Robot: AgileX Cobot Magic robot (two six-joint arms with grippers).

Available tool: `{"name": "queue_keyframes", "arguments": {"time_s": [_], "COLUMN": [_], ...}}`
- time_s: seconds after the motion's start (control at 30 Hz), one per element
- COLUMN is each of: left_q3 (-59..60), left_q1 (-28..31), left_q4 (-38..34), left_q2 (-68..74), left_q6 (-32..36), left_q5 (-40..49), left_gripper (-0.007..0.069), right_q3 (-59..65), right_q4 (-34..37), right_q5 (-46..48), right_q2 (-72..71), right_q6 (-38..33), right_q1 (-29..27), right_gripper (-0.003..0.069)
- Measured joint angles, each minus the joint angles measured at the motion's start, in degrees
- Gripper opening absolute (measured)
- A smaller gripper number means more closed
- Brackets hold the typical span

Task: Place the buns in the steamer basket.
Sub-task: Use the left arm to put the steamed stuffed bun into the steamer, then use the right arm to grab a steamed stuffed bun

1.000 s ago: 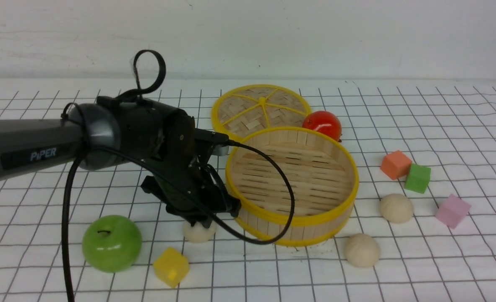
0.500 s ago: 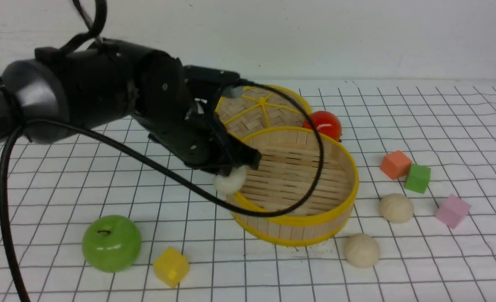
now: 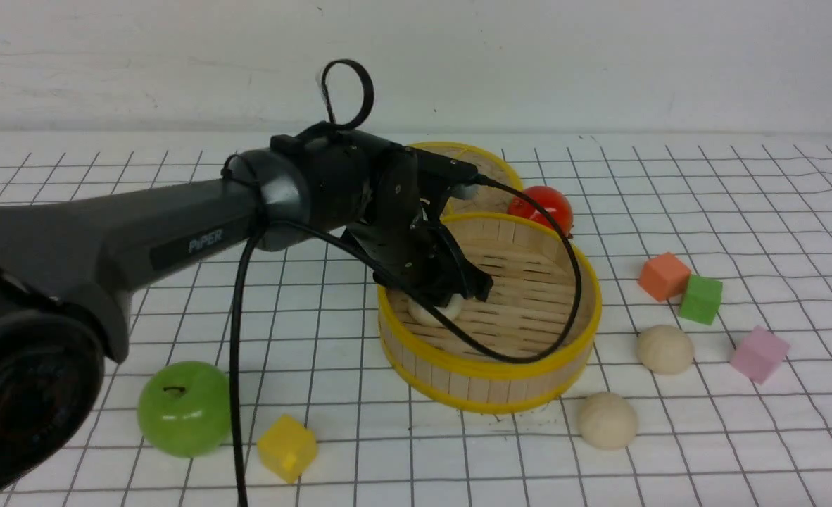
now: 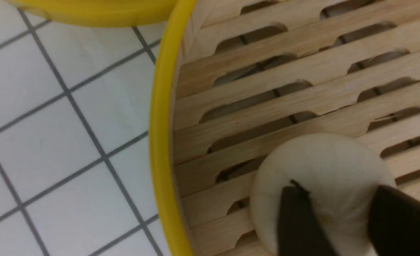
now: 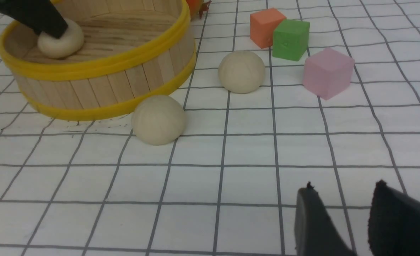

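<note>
White grid tabletop (image 3: 740, 451), plain white wall (image 3: 599, 63) behind. L gripper (image 4: 338, 192) parted over bun (image 4: 320, 156) in basket (image 3: 486, 371); R gripper (image 5: 344, 186) parted, empty.

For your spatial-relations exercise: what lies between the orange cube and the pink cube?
The green cube, close beside the orange cube; the front view shows it.

Dark grey left arm (image 3: 141, 239) with white PiPER lettering (image 3: 205, 241), glossy black wrist housing (image 3: 345, 183), thick black cable (image 3: 236, 366) looping above and below, matte black wedge-shaped fingers (image 4: 299, 224) on left hand (image 4: 338, 199) and right hand (image 5: 344, 192)
</note>
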Motion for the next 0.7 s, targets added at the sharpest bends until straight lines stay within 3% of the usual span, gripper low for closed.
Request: {"name": "queue_keyframes", "arguments": {"time_s": [0.1, 0.13, 0.17, 0.27, 0.33, 0.47, 0.5, 0.57, 0.7], "left_q3": [-0.32, -0.29, -0.29, -0.29, -0.19, 5.24, 5.79, 14.97, 32.40], "left_q1": [-0.19, -0.19, -0.35, -1.19, -2.17, -4.69, -4.81, -6.39, -8.24], "left_q4": [-0.06, -0.06, -0.06, -0.06, -0.20, -1.00, -1.10, -2.89, -5.14], "left_q2": [-0.84, -0.95, -2.32, -7.43, -11.88, -23.30, -23.95, -32.89, -49.11], "left_q6": [-0.97, -0.98, -1.21, -2.04, -2.62, -3.04, -3.04, -3.10, -2.98], "left_q5": [1.09, 1.22, 2.43, 5.66, 7.47, 6.54, 6.28, 1.84, -6.80], "left_gripper": [0.0486, 0.0486, 0.0548, 0.0556, 0.0502, 0.0245, 0.0227, 0.0029, -0.0013], "right_q3": [0.00, 0.00, 0.00, 0.00, 0.00, 0.00, 0.00, 0.00, 0.49], "right_q4": [0.00, 0.00, 0.00, 0.00, 0.00, 0.00, 0.00, -0.40, -1.57], "right_q5": [0.00, 0.00, 0.00, 0.00, 0.00, 0.00, 0.00, -0.13, -3.88], "right_q2": [0.00, 0.00, 0.00, 0.00, 0.00, 0.00, 0.00, 0.00, 0.00], "right_q6": [0.00, 0.00, 0.00, 0.00, 0.00, 0.00, 0.00, -0.44, -2.11], "right_q1": [0.00, 0.00, 0.00, 0.00, 0.00, 0.00, 0.00, 0.00, 0.00], "right_gripper": [0.0239, 0.0239, 0.0239, 0.0239, 0.0239, 0.0239, 0.0239, 0.0239, 0.0239]}}
